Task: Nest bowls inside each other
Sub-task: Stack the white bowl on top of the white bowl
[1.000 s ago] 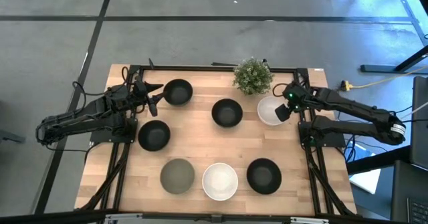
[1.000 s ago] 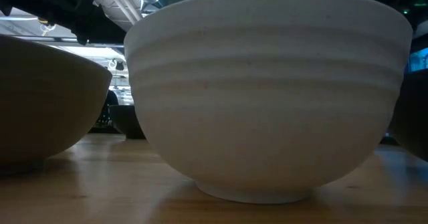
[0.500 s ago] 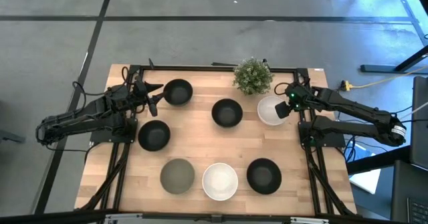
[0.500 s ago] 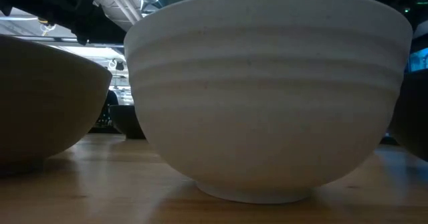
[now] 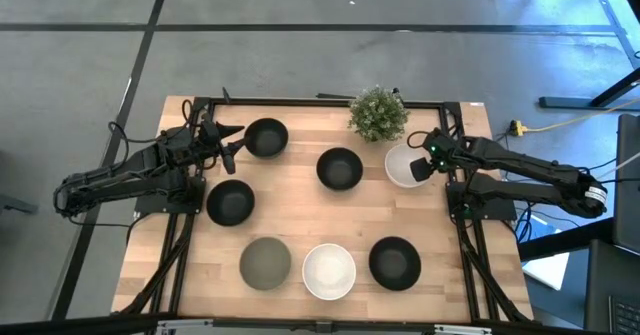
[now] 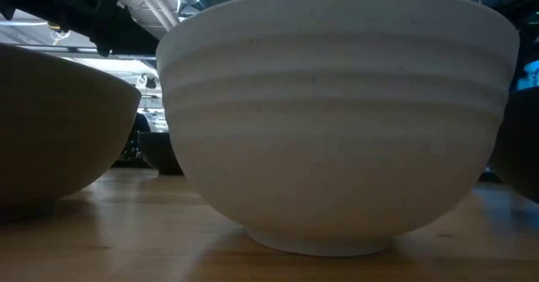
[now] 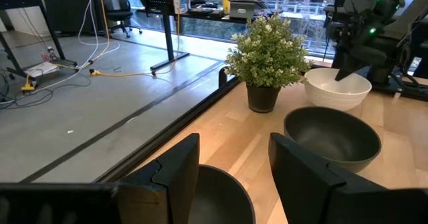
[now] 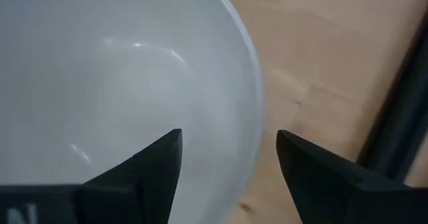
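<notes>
Seven bowls stand on their bases on the wooden table [image 5: 300, 225]. Black bowls stand at the far left [image 5: 266, 137], the middle [image 5: 339, 168], the left [image 5: 230, 202] and the near right [image 5: 394, 263]. A grey-olive bowl [image 5: 265, 263] and a white bowl [image 5: 329, 271] stand near the front. My right gripper [image 8: 227, 167] is open over the right rim [image 8: 257, 117] of the far white bowl [image 5: 402, 165], one finger over the inside and one outside. My left gripper [image 7: 231, 177] is open beside the far-left black bowl [image 7: 217, 194].
A small green potted plant [image 5: 378, 113] stands at the far edge, just behind the far white bowl and the middle black bowl. In the low view the near white bowl [image 6: 337, 122] fills the picture, with the grey-olive bowl [image 6: 59, 130] to its left.
My right gripper has edged a little toward the table's left, over the far white bowl's right rim. The bowls have stayed where they were.
</notes>
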